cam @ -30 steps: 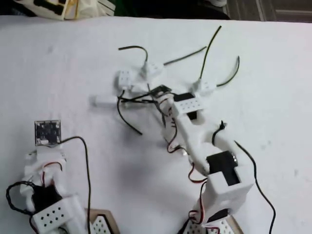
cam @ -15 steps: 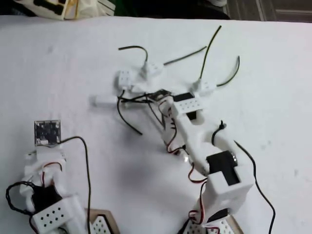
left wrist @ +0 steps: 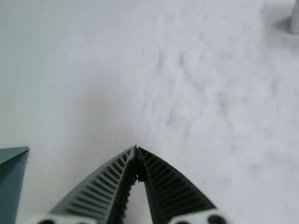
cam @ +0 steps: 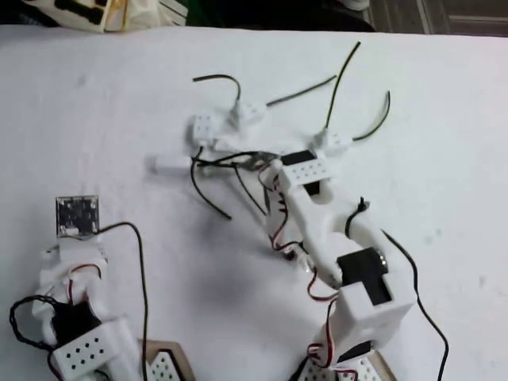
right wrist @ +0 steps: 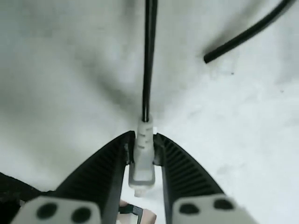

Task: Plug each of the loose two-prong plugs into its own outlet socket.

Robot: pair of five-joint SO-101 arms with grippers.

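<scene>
we see the right claw narrowed onto a white plug. one ribbed finger presses each side of the plug's body. a black cord runs straight out of the plug, away from the claw, over the white table. a second cord's cut end lies near the claw, off to one side of the first cord and apart from it.

from above, the right claw sits low over a tangle of black cords. just past the claw stand three white blocks with cords of their own. they are the left block, the mid block and the right block. we cannot tell which of them are sockets and which are plugs. to the left of the claw, at the end of the tangle, lies a long white piece.

well apart from the right claw, to its left and toward the arm bases, is the left arm. the left claw is closed, its tips touching with nothing between them, over bare table.
</scene>
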